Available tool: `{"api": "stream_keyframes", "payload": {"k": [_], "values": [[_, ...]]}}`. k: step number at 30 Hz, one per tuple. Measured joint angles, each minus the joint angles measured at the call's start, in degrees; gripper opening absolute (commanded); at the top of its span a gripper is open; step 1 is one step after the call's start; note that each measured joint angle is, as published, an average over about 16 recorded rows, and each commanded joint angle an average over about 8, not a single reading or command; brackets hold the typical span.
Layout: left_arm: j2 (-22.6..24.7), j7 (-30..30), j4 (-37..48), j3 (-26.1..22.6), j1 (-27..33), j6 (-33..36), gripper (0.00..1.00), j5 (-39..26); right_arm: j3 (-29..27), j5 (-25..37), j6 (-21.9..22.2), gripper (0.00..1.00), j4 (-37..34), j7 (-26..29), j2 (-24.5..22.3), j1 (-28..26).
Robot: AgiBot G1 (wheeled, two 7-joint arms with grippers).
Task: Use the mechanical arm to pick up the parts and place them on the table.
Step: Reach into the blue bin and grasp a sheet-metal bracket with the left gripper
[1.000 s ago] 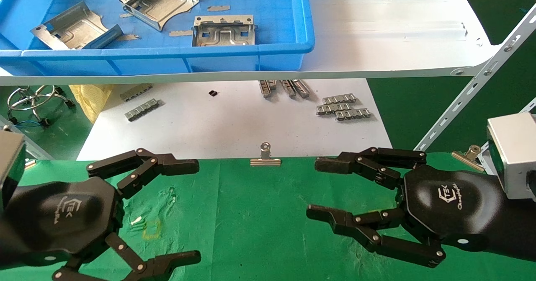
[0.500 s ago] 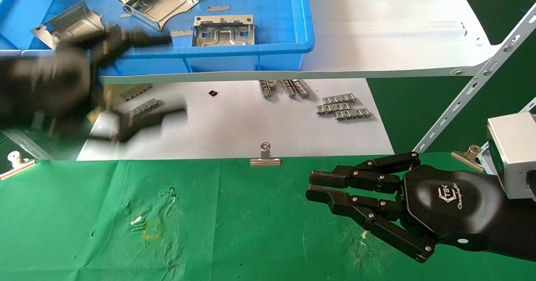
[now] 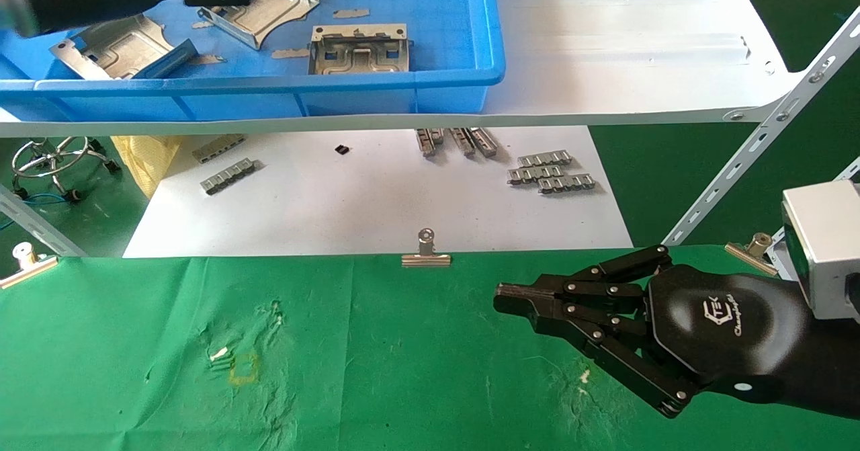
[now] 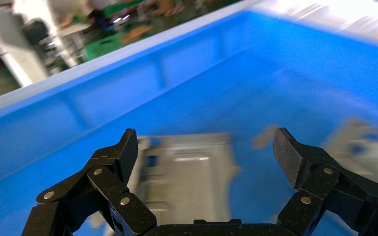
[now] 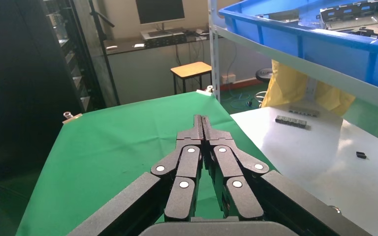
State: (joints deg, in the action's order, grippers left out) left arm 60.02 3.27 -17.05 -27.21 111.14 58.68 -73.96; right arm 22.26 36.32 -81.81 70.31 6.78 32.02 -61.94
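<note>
Left gripper point(image 4: 204, 157), fingers spread wide, hangs over a part point(image 4: 187, 182) in the blue bin point(image 3: 430, 74) on the far-left shelf, evidently positioned for pickup. Right gripper point(image 3: 510, 300), fingers pressed together and empty, sits parked over the green counter point(image 3: 376, 370).

A blue plastic bin point(image 3: 403, 95) was seen on a white metal shelf point(image 3: 625, 48). Below it, a white sheet point(image 3: 376, 202) was strewn with small ridged metal strips point(image 3: 551, 171). A silver binder clip point(image 3: 425, 251) was fixed at the sheet's near edge, and a yellow bag point(image 3: 144, 155) was seen beside a stool base point(image 3: 57, 162).
</note>
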Motion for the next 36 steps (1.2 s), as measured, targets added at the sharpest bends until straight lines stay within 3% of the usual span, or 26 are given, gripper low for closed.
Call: {"api": "stream_keyframes", "payload": {"k": [4, 11, 13, 36], "values": [[3.41, -1.11, 5.72, -1.33, 3.03, -5.59, 0.96, -2.66, 0.0, 0.0, 0.0, 0.0, 0.0, 0.0, 0.0, 0.0], [7.56, -1.25, 12.83, -3.12, 6.41, -12.32, 0.13, -5.79, 0.0, 0.0, 0.0, 0.0, 0.0, 0.0, 0.0, 0.0], [8.31, -0.87, 14.24, -3.55, 7.05, -13.43, 0.0, -6.47, 0.0, 0.0, 0.0, 0.0, 0.0, 0.0, 0.0, 0.0], [9.6, 3.56, 17.67, -5.19, 8.71, -15.92, 0.0, -8.86, 0.0, 0.0, 0.0, 0.0, 0.0, 0.0, 0.0, 0.0]]}}
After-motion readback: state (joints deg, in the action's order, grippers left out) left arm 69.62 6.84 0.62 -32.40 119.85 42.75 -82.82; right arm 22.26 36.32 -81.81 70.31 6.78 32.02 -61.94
